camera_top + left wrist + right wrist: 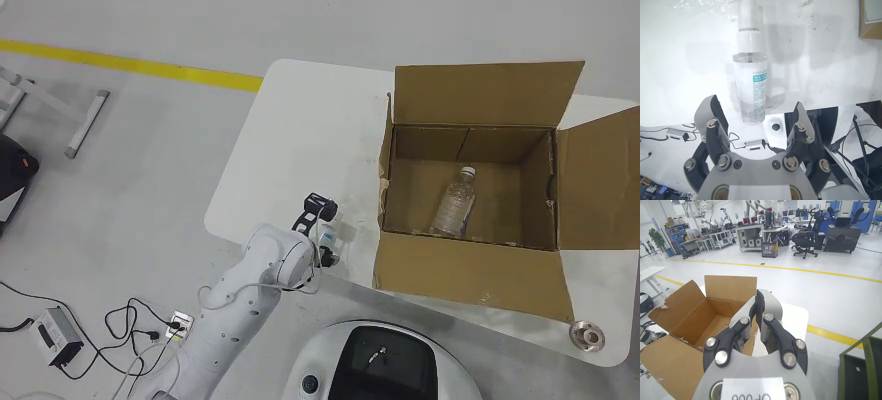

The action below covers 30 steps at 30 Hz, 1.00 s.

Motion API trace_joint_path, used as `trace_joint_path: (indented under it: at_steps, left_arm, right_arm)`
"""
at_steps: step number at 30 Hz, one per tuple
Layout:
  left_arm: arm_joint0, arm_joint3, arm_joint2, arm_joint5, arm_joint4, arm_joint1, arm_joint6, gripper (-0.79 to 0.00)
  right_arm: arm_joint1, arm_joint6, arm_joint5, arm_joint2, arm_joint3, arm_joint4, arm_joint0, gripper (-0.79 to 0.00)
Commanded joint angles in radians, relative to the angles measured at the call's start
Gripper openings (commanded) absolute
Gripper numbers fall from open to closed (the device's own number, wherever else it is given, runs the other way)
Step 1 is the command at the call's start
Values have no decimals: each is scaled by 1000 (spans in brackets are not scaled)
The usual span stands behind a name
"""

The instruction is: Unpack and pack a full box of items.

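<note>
An open cardboard box (470, 255) stands on the white table (300, 150), flaps spread; a clear plastic bottle (454, 203) lies on its floor. Left of the box, near the table's front edge, a small clear spray bottle (751, 83) with a white pump and printed label lies on its side. My left gripper (758, 111) is open just short of the bottle's base, fingers (717, 109) either side and apart from it; the top view shows that gripper (322, 228) by the spray bottle (327, 238). My right gripper (758, 303) is shut and empty, held in the air beside the box (696, 317).
A round metal fitting (587, 336) sits at the table's front right corner. Crinkled clear plastic (719, 9) lies beyond the spray bottle. Cables and a power adapter (55, 335) lie on the floor to the left. A dark green bin (861, 362) stands near the right arm.
</note>
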Motion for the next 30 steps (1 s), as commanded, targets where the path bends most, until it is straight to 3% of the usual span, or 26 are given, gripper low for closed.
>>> trace_joint_path:
  at_steps: [1, 6, 13, 15, 18, 19, 22, 23, 24, 30]
  left_arm:
    - [-4, 6, 5, 0, 5, 0, 0, -86]
    - [-16, 31, 14, 3, 11, -2, 7, -108]
    - [-32, 48, 20, 5, 21, -4, 1, -231]
    - [-31, 51, 20, 7, 24, -4, -1, -394]
    - [-31, 57, 22, 9, 27, -4, -5, -425]
    - [-32, 59, 22, 9, 27, -4, -6, -486]
    - [-34, 61, 23, 6, 26, -5, -7, -576]
    - [-34, 62, 23, 6, 26, -5, -7, -646]
    - [-34, 62, 22, 6, 26, -5, -7, -785]
    - [-34, 44, 11, -2, 21, -4, -8, -785]
  right_arm:
    - [0, 0, 0, 0, 0, 0, 0, -785]
    - [0, 0, 0, 0, 0, 0, 0, -785]
    - [0, 0, 0, 0, 0, 0, 0, -785]
    - [0, 0, 0, 0, 0, 0, 0, -785]
    - [0, 0, 0, 0, 0, 0, 0, -785]
    - [0, 0, 0, 0, 0, 0, 0, -785]
    - [0, 0, 0, 0, 0, 0, 0, -785]
    - [0, 0, 0, 0, 0, 0, 0, -785]
    - [0, 0, 0, 0, 0, 0, 0, -785]
    - [0, 0, 0, 0, 0, 0, 0, -785]
